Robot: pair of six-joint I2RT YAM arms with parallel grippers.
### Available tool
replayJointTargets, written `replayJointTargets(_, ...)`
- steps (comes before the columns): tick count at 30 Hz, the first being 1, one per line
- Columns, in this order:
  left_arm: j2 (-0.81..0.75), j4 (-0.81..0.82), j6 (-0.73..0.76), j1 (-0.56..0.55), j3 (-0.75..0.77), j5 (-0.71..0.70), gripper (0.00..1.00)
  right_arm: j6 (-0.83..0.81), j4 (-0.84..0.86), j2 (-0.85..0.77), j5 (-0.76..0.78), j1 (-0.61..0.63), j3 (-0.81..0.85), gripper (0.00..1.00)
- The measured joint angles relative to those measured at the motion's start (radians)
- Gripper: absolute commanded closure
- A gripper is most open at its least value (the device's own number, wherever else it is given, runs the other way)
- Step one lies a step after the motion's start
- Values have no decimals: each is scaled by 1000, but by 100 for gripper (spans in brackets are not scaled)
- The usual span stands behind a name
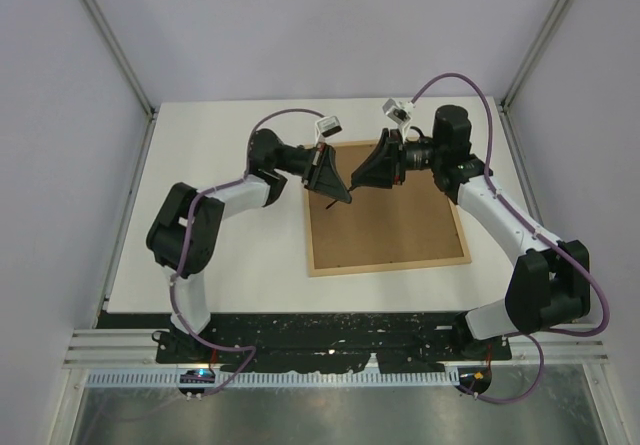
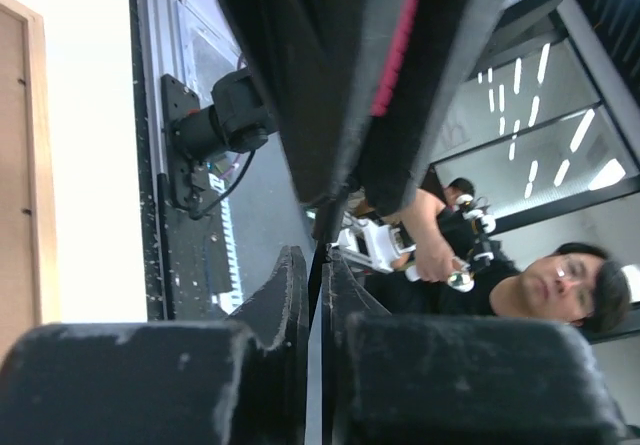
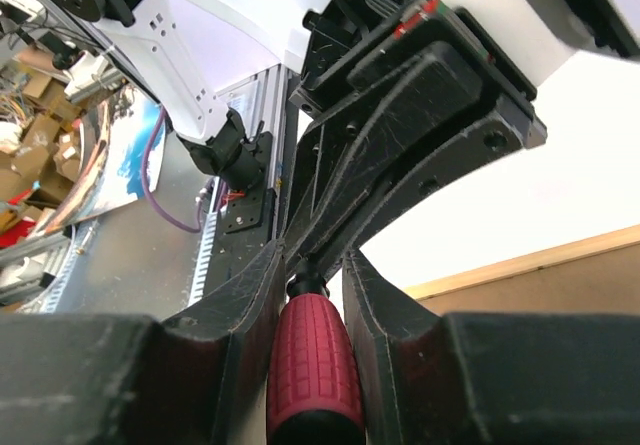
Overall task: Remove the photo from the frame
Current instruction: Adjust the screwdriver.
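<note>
Top external view: the frame is lying back-up on the surface at 3 o'clock. Over its 11 o'clock corner, the left tool is pinching closed, the right tool gripping a red handle.

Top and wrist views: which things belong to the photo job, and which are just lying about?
Job: light-wood rectangular frame, brown fibreboard back up; red-handled tool; left gripper; right gripper.
Lying about: white table; dark-haired person in glasses; brown cardboard boxes.

Brown back, pale wood edging on the frame; white table around the frame; dark red ribbed tool handle above the frame.
</note>
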Motion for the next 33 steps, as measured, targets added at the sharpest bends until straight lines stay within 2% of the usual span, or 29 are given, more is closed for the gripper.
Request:
replayJointTargets(2,-1,30,19,0,0,5,100,8,-19,0,0,-3,-2,85)
replayJointTargets(3,-1,32,27,0,0,6,100,7,-33,0,4,-3,-2,75)
replayJointTargets(6,-2,-9,85,2,0,7,100,-6,-116,1,41,-3,16,57)
replayJointTargets(10,-26,-200,219,4,0,-13,100,-21,-188,8,149,-3,33,44)
replayJointTargets(12,-50,-404,360,5,3,-37,100,-8,-200,10,199,-4,33,42)
replayJointTargets(15,-70,-841,686,4,84,-84,100,39,-210,10,266,-6,33,41)
replayJointTargets(17,-82,-1005,820,5,129,-114,100,79,-201,10,291,-10,30,41)
replayJointTargets(24,-115,-1165,939,9,123,-164,100,241,-84,8,344,-4,-39,41)
replayJointTargets(33,-116,-1196,957,9,103,-183,100,337,27,8,360,-3,-119,41)
